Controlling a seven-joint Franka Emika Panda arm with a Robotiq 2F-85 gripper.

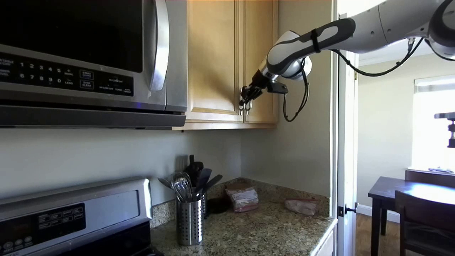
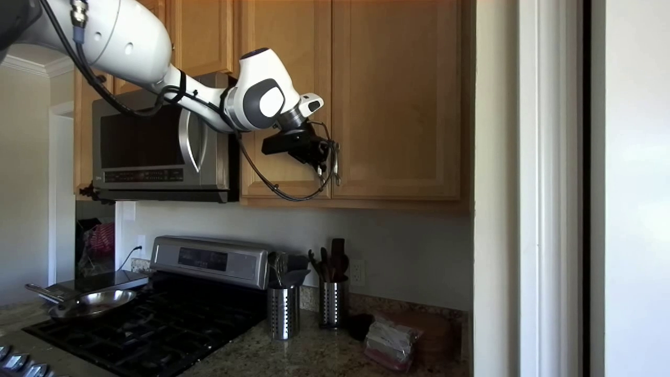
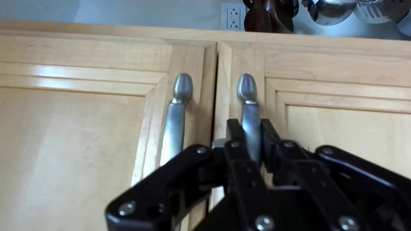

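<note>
The window (image 1: 424, 153) glares white; soft shadow darkens the cabinet door (image 1: 213, 60).

Cabinet handle (image 3: 251, 112): slim silver metal bar, clasped on both sides by the claw (image 3: 250, 124).
Bulbous tip (image 3: 247, 87): points toward 12 o'clock in the wrist view.
Cabinet door (image 3: 346, 134): pale wood, framed panel, closed; bears the handle near its 9 o'clock edge there.

From here I see a satin-metal cabinet handle (image 3: 251, 122), smooth wood doors (image 3: 70, 154) w/ slight sheen, mostly matt blk jaws, shiny perf. metal utensil holder (image 1: 190, 224), speckled stone-look counter (image 1: 263, 231) & smooth steel-look microwave (image 1: 89, 60).
</note>
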